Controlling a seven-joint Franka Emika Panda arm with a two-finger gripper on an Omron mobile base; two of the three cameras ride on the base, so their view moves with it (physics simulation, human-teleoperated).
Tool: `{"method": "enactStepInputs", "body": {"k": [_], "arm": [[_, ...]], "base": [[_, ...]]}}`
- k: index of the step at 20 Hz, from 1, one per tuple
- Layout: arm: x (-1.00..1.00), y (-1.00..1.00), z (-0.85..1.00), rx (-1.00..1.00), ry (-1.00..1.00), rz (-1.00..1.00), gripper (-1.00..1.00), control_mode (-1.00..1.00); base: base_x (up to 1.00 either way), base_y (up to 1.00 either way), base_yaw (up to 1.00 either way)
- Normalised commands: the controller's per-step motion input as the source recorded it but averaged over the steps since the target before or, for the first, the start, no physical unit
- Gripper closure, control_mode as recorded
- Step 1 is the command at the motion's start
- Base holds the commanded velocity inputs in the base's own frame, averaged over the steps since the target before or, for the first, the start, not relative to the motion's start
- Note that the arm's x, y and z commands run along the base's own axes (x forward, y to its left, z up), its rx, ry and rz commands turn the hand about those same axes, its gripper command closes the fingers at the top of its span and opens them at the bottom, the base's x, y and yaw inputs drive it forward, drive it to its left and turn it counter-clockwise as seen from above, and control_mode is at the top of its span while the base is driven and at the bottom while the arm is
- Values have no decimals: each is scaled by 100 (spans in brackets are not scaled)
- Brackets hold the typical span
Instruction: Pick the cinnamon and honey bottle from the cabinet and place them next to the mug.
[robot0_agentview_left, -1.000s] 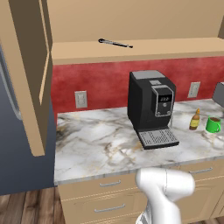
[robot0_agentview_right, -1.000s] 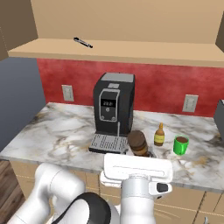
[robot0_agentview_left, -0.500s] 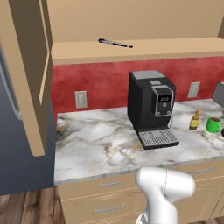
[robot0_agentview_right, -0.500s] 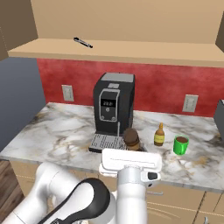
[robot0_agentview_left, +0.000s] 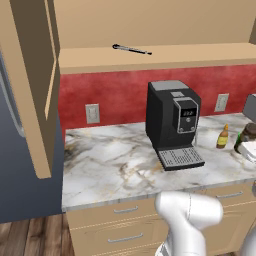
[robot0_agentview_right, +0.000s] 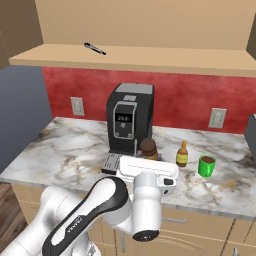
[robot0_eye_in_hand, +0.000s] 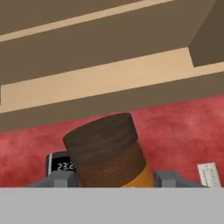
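Both tool (robot0_eye_in_hand: 114, 181) fingers (robot0_eye_in_hand: 57, 178) pinch the cinnamon (robot0_eye_in_hand: 109, 153) jar between them.

glossy white rounded arm (robot0_agentview_right: 90, 210), black joint band, small dark lettering on link.

Two rear views, one close hand view

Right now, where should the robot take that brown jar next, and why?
Probably a little rightward, then down beside the mug. The gripper holds the cinnamon above the counter, left of the honey bottle, which already stands by the mug.
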Motion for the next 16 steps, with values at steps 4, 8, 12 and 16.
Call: {"method": "enactStepInputs", "body": {"k": [4, 8, 12, 16], "arm": [[54, -18, -20, 0, 2, 0, 100, -100], [43, -29, -21, 0, 0, 0, 100, -100], [24, -38, -48, 0, 0, 0, 100, -100], [16, -31, -62, -1, 0, 0, 100, -100]], "base": [[0, 0, 0], [0, 0, 0], [0, 0, 0], [0, 0, 0]]}}
